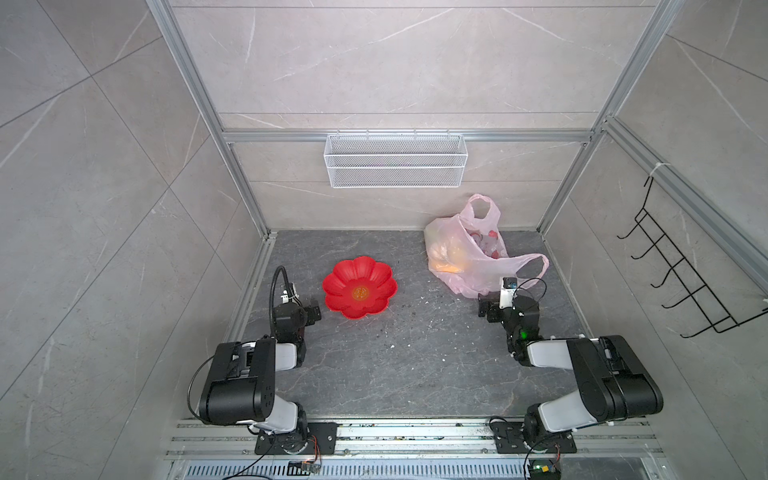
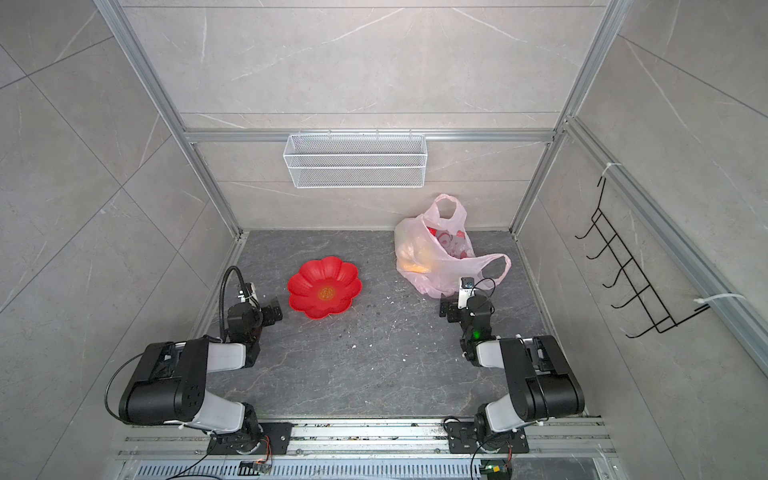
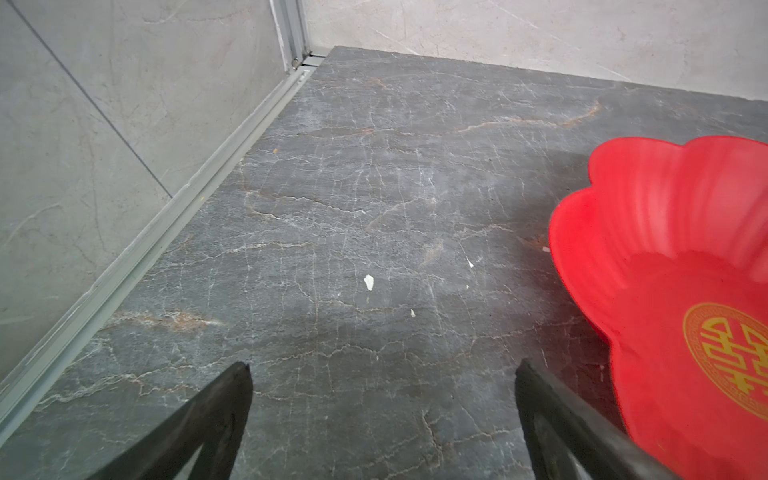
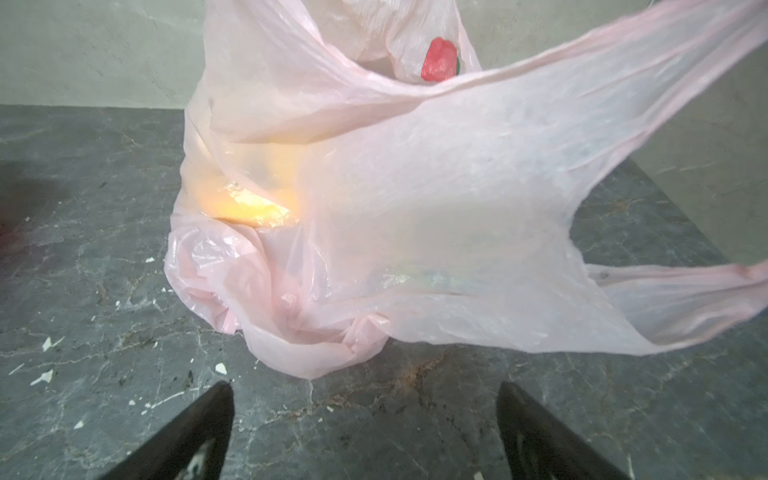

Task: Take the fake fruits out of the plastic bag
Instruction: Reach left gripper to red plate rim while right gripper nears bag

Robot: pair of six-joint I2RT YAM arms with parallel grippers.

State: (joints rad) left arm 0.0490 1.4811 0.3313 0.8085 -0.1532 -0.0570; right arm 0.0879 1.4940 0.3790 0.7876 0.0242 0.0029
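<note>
Pink plastic bag (image 1: 469, 257) slumped far right; fake fruits (image 4: 249, 208) inside.

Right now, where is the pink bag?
In both top views the plastic bag sits at the table's back right corner, just beyond the right gripper.

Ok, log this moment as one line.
fake fruits: in plastic bag, none out | red dish: empty | left gripper: open, empty, beside dish | right gripper: open, empty, short of bag

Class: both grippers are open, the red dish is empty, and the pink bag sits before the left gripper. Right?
No: the plastic bag sits before the right gripper, as the right wrist view shows. The rest is correct.
</note>
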